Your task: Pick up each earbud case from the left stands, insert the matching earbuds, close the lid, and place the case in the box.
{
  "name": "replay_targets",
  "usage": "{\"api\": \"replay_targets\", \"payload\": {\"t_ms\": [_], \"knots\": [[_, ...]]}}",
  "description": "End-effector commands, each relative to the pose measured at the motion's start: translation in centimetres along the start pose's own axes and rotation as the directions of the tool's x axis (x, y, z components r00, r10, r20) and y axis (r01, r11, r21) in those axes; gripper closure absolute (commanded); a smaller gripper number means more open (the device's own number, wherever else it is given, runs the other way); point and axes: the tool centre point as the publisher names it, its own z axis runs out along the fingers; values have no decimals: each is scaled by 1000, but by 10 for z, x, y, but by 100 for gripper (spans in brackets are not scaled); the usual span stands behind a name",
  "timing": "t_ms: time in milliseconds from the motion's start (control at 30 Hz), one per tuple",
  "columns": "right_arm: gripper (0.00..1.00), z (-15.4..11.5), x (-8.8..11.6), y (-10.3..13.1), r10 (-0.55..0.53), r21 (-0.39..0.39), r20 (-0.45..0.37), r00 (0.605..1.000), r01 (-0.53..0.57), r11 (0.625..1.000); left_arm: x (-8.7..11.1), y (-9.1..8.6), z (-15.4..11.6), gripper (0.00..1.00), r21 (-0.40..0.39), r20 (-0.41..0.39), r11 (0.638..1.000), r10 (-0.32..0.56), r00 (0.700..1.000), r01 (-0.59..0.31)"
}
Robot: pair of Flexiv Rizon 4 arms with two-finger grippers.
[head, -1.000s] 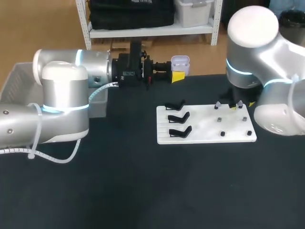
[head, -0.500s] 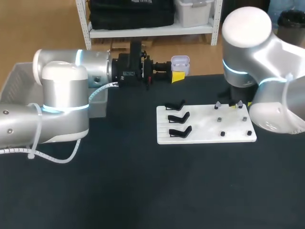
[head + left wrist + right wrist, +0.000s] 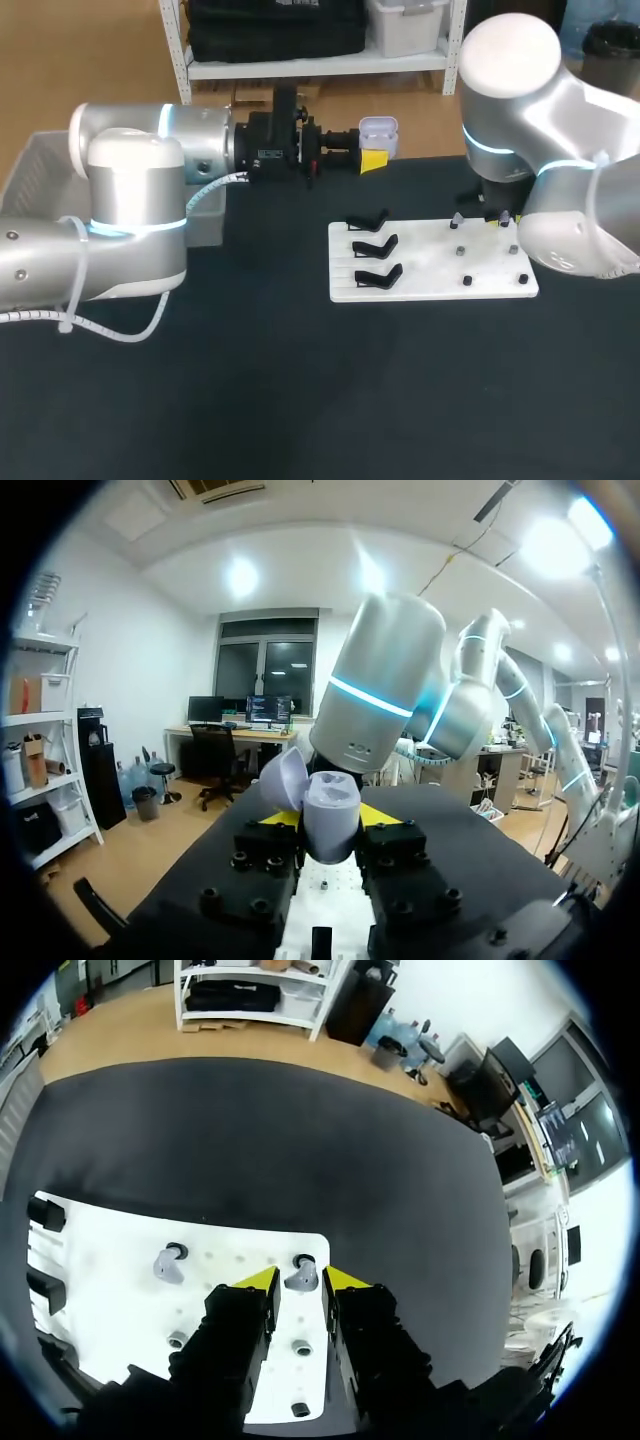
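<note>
The left gripper (image 3: 371,158) holds the open case (image 3: 378,130) tight, just past the board's (image 3: 420,265) far edge. The right gripper (image 3: 301,1285) hangs over the board's far right corner. Its fingers are narrow, with an earbud (image 3: 300,1274) between them, now pinched. The earbud looks tiny, light, hard and slippery, so a soft pinch on its round sides seems best.
</note>
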Motion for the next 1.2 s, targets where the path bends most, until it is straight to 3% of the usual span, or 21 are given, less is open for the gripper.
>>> {"api": "replay_targets", "payload": {"t_ms": [33, 100, 233, 300, 467, 700, 933, 1200], "knots": [[76, 0, 0, 1, -1, 1, -3, 1000, 1, 1000, 1, -1, 0, 100, -5, 5, 1000, 4, 1000, -4], [87, 0, 0, 1, -1, 2, -5, 1000, 1, 1000, 1, -1, 0, 100, -5, 5, 1000, 4, 1000, -4], [88, 0, 1, 1, -1, 8, -8, 1000, 1, 1000, 1, -1, 0, 100, -5, 5, 1000, 4, 1000, -4], [100, -1, 1, 1, -2, 11, -12, 1000, 2, 1000, 1, -1, 0, 100, -5, 5, 1000, 4, 1000, -4], [100, -3, 2, 2, -2, 14, -16, 1000, 2, 1000, 1, -1, 0, 100, -5, 5, 1000, 4, 1000, -4], [100, -29, 2, -7, 25, 12, 3, 1000, -25, 1000, 1, -1, 0, 100, -5, 5, 1000, 4, 1000, -4], [100, -73, 8, -11, 74, -47, 19, 997, -73, 996, 1, -1, 0, 100, -5, 5, 1000, 4, 1000, -4], [100, -137, 18, -2, 5, -133, 40, 999, 0, 991, 1, -1, 0, 100, -5, 5, 1000, 4, 1000, -4]]}}
